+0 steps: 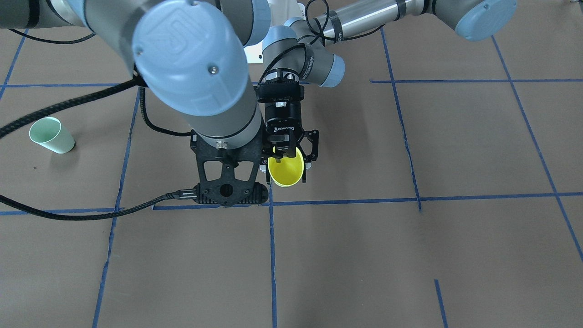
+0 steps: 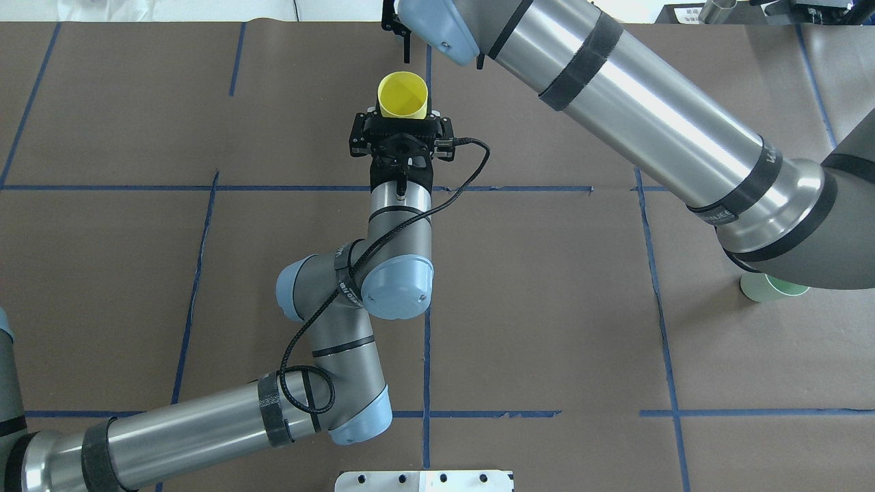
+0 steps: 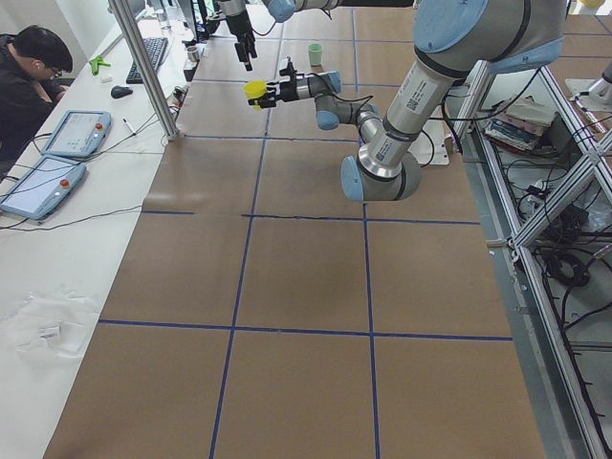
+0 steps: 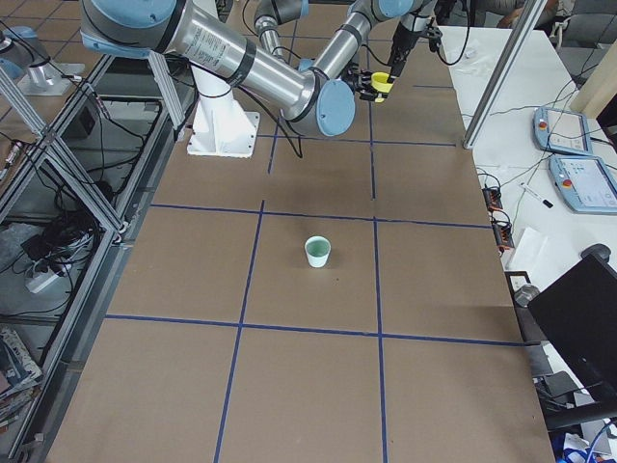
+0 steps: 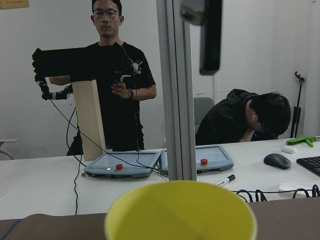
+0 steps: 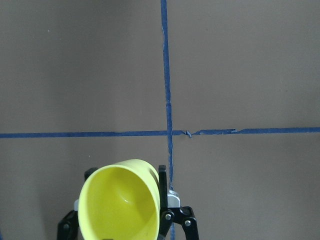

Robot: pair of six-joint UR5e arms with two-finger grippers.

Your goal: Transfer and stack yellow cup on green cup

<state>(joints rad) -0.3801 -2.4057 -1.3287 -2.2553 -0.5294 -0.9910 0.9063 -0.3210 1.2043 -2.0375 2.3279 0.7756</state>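
Note:
My left gripper [image 2: 402, 123] is shut on the yellow cup [image 2: 403, 99] and holds it upright above the table, mouth pointing up. The cup also shows in the front view [image 1: 285, 171], the left wrist view [image 5: 180, 212] and the right wrist view [image 6: 120, 205]. My right gripper [image 3: 248, 57] hangs just beyond and above the cup's mouth, pointing down, jaws apart and empty. One of its fingers [image 5: 204, 35] hangs in the left wrist view. The green cup [image 1: 51, 135] stands upright on the robot's right side, partly under the right arm in the overhead view [image 2: 772, 290].
Brown table [image 2: 547, 307] with blue tape grid lines. A metal post [image 5: 175, 90] stands at the table's far edge. Beyond it, an operators' desk holds tablets [image 5: 122, 165] and a mouse. Two people [image 5: 120, 85] are behind the desk.

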